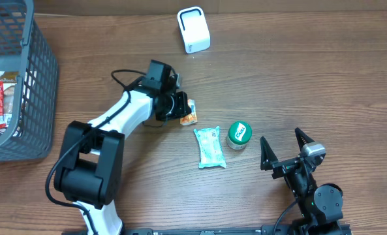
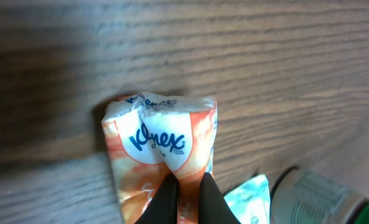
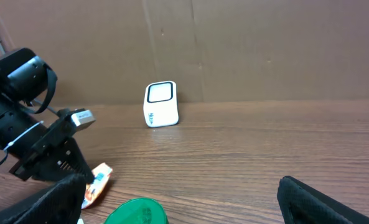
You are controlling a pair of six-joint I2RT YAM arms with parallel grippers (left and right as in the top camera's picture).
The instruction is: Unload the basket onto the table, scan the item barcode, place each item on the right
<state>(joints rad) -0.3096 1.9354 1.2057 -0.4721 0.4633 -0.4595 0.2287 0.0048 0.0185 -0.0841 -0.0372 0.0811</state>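
The left gripper [image 2: 188, 183] is pinching an orange Kleenex tissue pack [image 2: 159, 140], jaws pressed together on its wrapper. The pack is sitting near the middle of the wooden table [image 2: 284, 56] — just left of a teal packet [image 1: 209, 147] and a green-lidded jar [image 1: 239, 134]. The white scanner [image 1: 193, 30] is standing well apart. The right gripper [image 1: 280, 137] is hovering, spread wide — holding nothing.

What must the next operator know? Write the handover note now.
Left gripper: shut on the Kleenex pack, near the middle of the table.
Right gripper: open, holding nothing.
Scanner: on the far side, apart from the pack.
Done: pack grasped.
Left: carry it to the scanner and show its barcode; no barcode is visible yet.
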